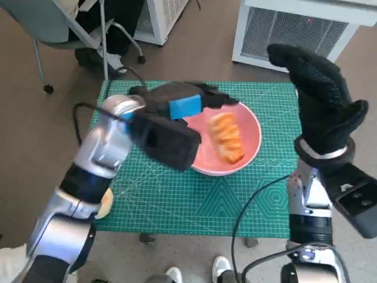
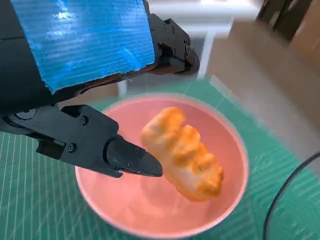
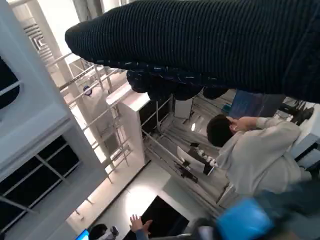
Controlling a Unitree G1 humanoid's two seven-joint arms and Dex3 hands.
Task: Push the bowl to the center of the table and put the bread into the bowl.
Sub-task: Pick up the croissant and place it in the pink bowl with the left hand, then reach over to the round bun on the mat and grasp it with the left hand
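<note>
Hovering over the far-left rim of the bowl (image 1: 250, 127), our left hand (image 1: 177, 127) is holding nothing: in the left wrist view its black fingers (image 2: 132, 160) are standing apart above the pink inside, with the bread (image 2: 182, 160) lying just beyond the fingertips and not touching them. We are reading the bread as already lying loose in the bowl, its long axis running from the far side of the bowl toward the near-right rim, slightly slanted. The bowl is sitting on the green mat (image 1: 194, 206) covering the counter, roughly midway across it and a little toward the far edge, so we are judging both parts of the task as about done. What matters for the coming move is that the left hand is the nearer one and is hanging directly over the bowl; lifting it back and to the left should be clearing the rim, and the thing to watch is a finger catching the rim and dragging the bowl. Our right hand (image 1: 321, 100) is raised well off to the right, above the mat's edge, gloved fingers straight and grasping nothing. A black cable (image 1: 253, 203) is trailing across the mat near the right arm. Beyond the counter, a white grilled unit (image 1: 294, 29) and a chair leg (image 1: 38, 59) are standing on the floor.
</note>
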